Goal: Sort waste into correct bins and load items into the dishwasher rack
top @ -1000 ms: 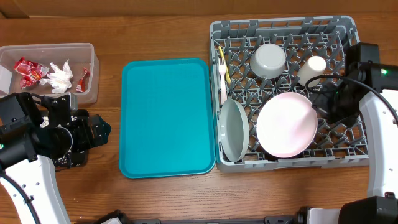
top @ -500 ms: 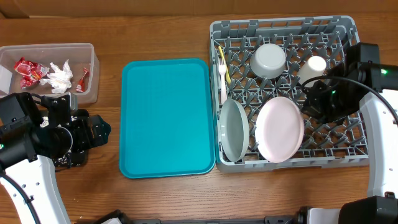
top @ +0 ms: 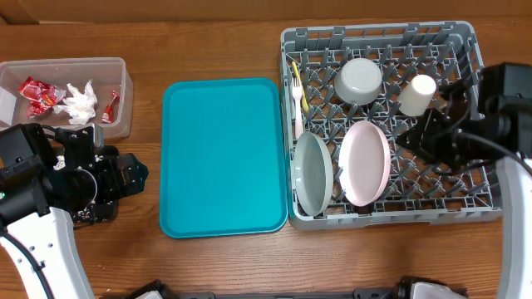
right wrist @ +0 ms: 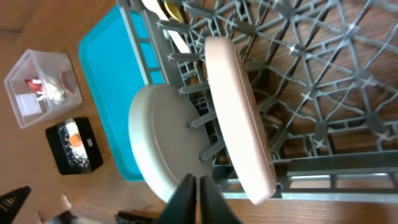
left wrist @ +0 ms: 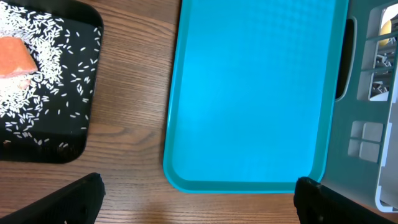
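Since the pale plate [top: 364, 163] stands in the rack [top: 376, 34], we judge loading done; our right claw [right wrist: 194, 193], pressed together, should lift clear, the left claw [left wrist: 199, 184] spread.

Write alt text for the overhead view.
A grey dishwasher rack at right holds a pink plate and grey plate on edge, a bowl, cup and cutlery, the right gripper beside the pink plate. A teal tray lies mid-table; a clear tub holds red wrappers.

In the dishwasher rack [top: 382, 35] the pale pink plate [top: 364, 163] leans on edge just beside the upright grey plate [top: 313, 172], with the grey bowl [top: 359, 80], white cup [top: 417, 94] and cutlery [top: 297, 95] nearer the far wall, and the teal tray [top: 223, 156] alongside on the surface [top: 208, 41].
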